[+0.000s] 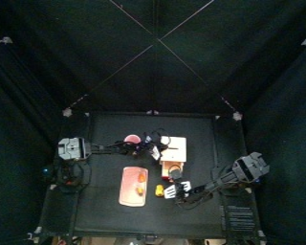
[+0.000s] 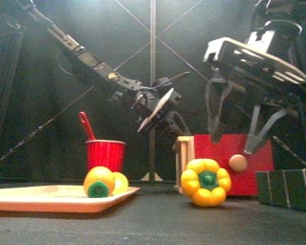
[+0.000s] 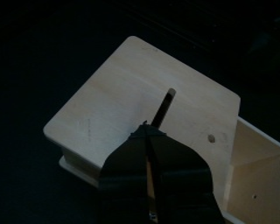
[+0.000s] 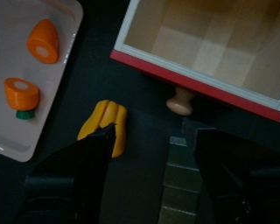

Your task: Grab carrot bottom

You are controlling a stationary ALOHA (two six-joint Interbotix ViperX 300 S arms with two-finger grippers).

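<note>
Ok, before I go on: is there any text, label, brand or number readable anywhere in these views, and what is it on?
None: no word, label, brand or number is readable in any view.
Red cup: plain, no print visible.
Wooden box: bare wood, only grain and a small hole.
Red drawer: plain red front with a wooden knob.
White tray with two carrot pieces: unmarked.
Yellow pepper: unmarked.

A tray (image 4: 8, 144) lies at the table's (image 1: 104, 172) front left, with two carrot pieces (image 4: 42, 41) on it. A pepper (image 2: 207, 182) sits on the table just right of the tray. Behind the pepper stands an open drawer (image 4: 213, 52), knob (image 4: 181, 101) toward the pepper. A cup (image 2: 106, 153) stands behind the tray.
</note>
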